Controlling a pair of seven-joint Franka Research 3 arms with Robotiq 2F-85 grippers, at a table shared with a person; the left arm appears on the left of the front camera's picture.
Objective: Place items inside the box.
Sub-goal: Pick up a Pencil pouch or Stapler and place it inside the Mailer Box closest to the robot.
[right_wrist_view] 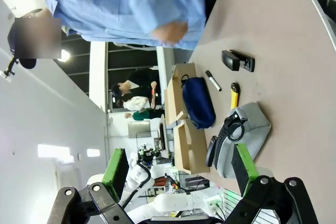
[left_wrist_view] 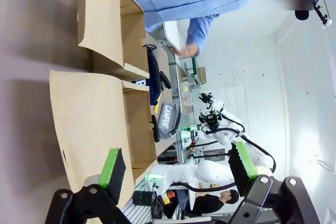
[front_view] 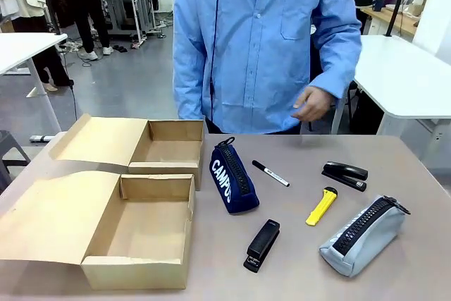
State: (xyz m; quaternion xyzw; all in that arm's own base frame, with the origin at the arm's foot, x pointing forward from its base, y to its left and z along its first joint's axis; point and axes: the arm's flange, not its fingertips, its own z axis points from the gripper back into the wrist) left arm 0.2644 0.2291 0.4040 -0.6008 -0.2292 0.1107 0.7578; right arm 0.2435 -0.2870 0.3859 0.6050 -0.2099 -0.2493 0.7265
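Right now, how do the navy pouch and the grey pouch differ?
Colour: the navy pouch is dark blue with white lettering; the grey pouch is pale grey with a black zip. Place: the navy pouch lies beside the cardboard boxes, the grey pouch far to the robot's right. Pose: the navy pouch points nearly straight across the table, the grey pouch diagonally. Both lie zip-up outside the boxes.

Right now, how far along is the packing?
Done: nothing; the near box and far box are empty. In hand: nothing; left gripper and right gripper hang with jaws open. Remaining: navy pouch, grey pouch, marker, yellow knife, near stapler and far stapler, all on the table.
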